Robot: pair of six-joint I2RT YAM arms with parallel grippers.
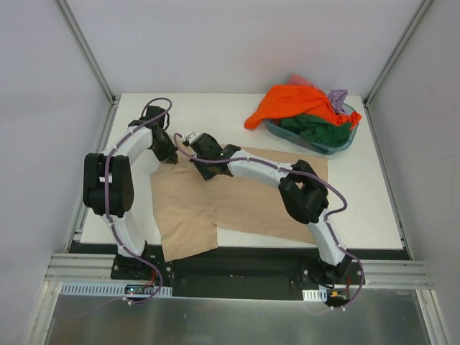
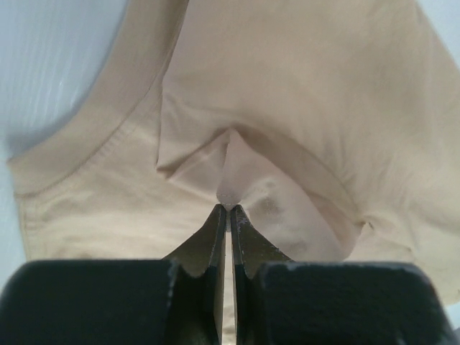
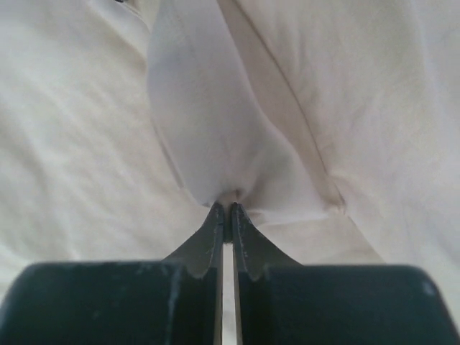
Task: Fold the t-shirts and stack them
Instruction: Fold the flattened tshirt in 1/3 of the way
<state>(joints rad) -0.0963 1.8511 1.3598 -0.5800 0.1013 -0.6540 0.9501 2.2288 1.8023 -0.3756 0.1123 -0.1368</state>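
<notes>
The tan t-shirt (image 1: 244,205) is lying across the middle of the surface (image 1: 363,205), drooping over its near edge. The left gripper (image 2: 229,208) and right gripper (image 3: 229,207) are each clenching jaws on a cloth ridge; they should be moving together, keeping it taut.

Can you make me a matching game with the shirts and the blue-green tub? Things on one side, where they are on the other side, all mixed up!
Things:
1. tan t-shirt
2. orange t-shirt
3. green t-shirt
4. basin

Places:
A. at the far right corner of the table
B. spread on the table, pinched by the left end effector and the right end effector
C. draped on top, spilling over the basin's rim
D. inside the basin, partly under another shirt

Pairs: 1-B, 2-C, 3-D, 4-A.
</notes>
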